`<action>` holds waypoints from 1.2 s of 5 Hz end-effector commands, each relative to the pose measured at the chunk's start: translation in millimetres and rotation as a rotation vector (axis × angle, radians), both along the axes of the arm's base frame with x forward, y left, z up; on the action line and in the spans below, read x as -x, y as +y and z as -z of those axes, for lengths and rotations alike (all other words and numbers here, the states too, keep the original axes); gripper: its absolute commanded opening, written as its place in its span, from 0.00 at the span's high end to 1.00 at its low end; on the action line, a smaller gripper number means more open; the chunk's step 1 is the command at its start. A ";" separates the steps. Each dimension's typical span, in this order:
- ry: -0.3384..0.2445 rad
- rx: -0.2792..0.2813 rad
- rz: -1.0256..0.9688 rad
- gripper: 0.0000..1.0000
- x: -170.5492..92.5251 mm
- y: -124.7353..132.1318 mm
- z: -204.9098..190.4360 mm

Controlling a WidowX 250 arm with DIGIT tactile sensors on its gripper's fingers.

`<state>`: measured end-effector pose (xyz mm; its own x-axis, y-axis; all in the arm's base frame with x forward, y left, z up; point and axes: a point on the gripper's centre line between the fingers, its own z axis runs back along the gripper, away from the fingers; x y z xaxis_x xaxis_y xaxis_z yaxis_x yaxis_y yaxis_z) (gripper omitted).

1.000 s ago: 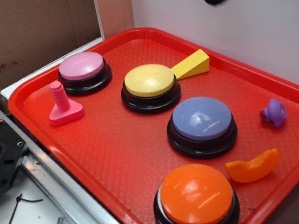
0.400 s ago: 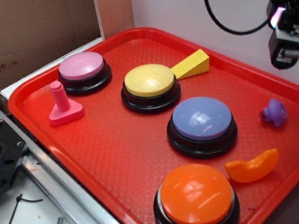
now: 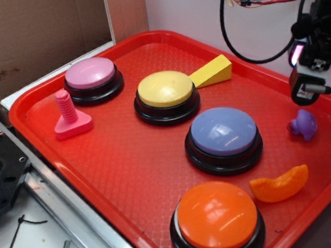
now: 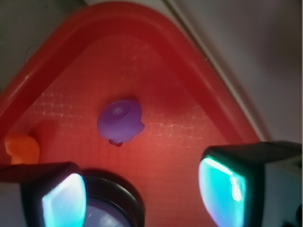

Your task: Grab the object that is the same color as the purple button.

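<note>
My gripper [image 3: 306, 87] is hanging spread, empty, in the exterior frame's upper right.
The toy [image 3: 304, 125] is lying on the tray [image 3: 118, 160] just below it at right, apart from the purple button [image 3: 224, 131] at center; in the wrist frame the toy [image 4: 120, 120] is sitting mid-frame.

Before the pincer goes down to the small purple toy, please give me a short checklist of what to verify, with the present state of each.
1. Pincer open: ok, the fingers stand wide apart.
2. Pincer empty: ok.
3. Purple toy free on the red tray, with nothing on it: ok.
4. Toy between the fingers in the wrist view: ok sideways, but it lies ahead of them.
5. Orange crescent apart from the toy: ok.
6. Height above the toy: a few centimetres.
</note>
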<state>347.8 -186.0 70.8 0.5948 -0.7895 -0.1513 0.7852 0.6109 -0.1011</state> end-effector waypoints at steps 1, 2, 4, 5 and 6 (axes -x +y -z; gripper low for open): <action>0.050 0.122 0.231 0.00 9.9 -11.0 1.4; 0.064 0.090 0.289 0.00 13.0 -15.2 5.8; 0.097 0.074 0.393 0.00 17.6 -22.4 13.0; 0.089 0.039 0.423 0.00 18.3 -26.6 15.8; 0.061 0.041 0.437 0.00 13.6 -26.1 20.2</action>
